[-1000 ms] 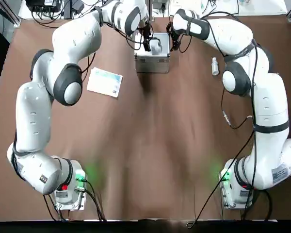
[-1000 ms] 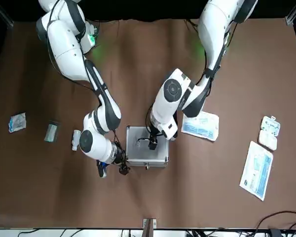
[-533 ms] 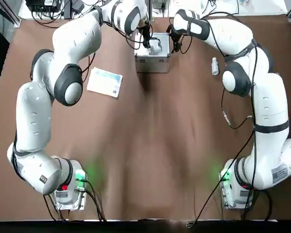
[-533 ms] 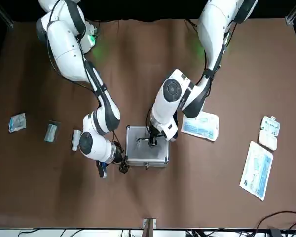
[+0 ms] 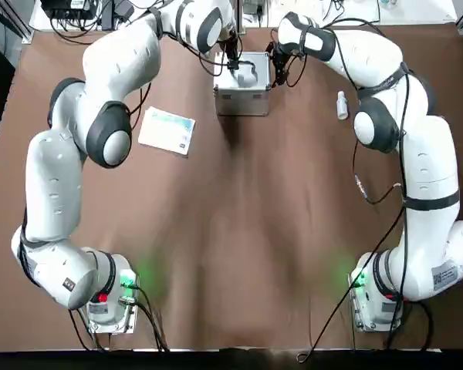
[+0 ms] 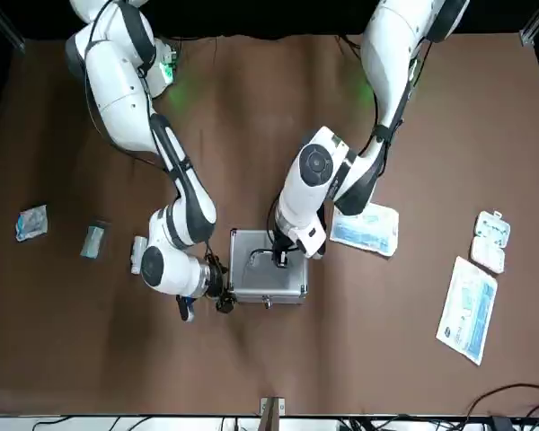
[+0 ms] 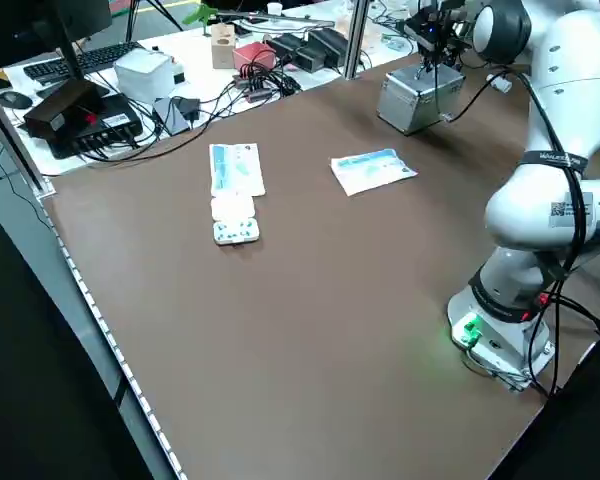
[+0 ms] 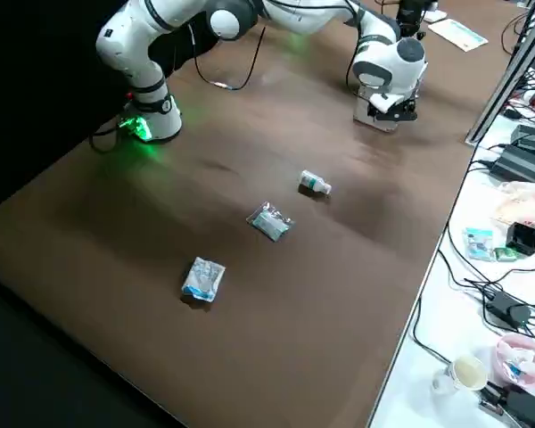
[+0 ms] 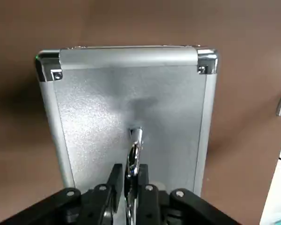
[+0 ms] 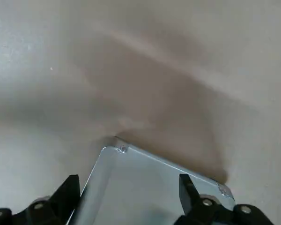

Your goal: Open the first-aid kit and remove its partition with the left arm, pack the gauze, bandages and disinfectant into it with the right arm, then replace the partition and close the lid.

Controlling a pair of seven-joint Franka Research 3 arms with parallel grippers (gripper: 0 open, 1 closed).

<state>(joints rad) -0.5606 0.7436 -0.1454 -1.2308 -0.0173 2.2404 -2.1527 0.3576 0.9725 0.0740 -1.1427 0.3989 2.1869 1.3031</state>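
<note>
1. Near: disinfectant bottle (image 5: 342, 105) on its side, beside the right arm, probably awaiting packing.
2. Farther: left gripper (image 9: 130, 172) narrow, closing around the wire handle (image 9: 133, 161), likely to steady the first-aid kit (image 5: 241, 100).
3. Far corner: right gripper (image 10: 129, 180) wide, beside the kit; presumably for opening.
4. Kit: far mid-table, boxy silver aluminium, 1 square lid (image 9: 131, 103), closed; latch (image 6: 268, 303) on far edge.

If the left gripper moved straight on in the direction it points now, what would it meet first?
Probably the lid of the first-aid kit: the left gripper straddles its handle, though remaining depth is unclear.
</note>
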